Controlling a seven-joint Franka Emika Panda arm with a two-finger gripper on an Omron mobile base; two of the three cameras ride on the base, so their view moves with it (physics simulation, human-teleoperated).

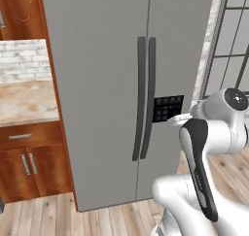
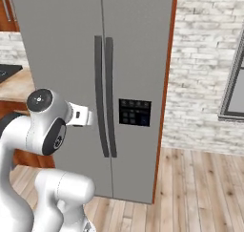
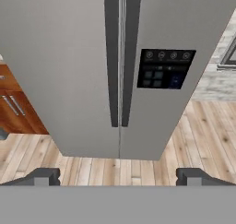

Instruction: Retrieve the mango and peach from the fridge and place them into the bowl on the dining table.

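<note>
Hand view showed me the pincer [image 3: 118, 176] spread as wide as it goes, its two dark fingertips [image 3: 42, 176] far apart at the bottom of the picture; nothing sat between them and they touched nothing. Ahead of it stood the fridge [image 3: 69, 71], both grey doors shut, the two long dark handles [image 3: 120, 57] running side by side down the middle seam; the pincer pointed roughly at that seam, well short of the doors. On the right-hand door I saw the black control panel [image 3: 165, 68] with a row of round symbols and small lit squares; these were too blurred for me to read any writing, and I could make out no brand. From the left base view the fridge [image 1: 97, 84] stood beside a wooden cabinet [image 1: 26, 162] with a stone counter [image 1: 24, 101]; the arm [image 1: 199, 167] rose in front of the right door; plank flooring [image 2: 200, 188] ran beneath.
</note>
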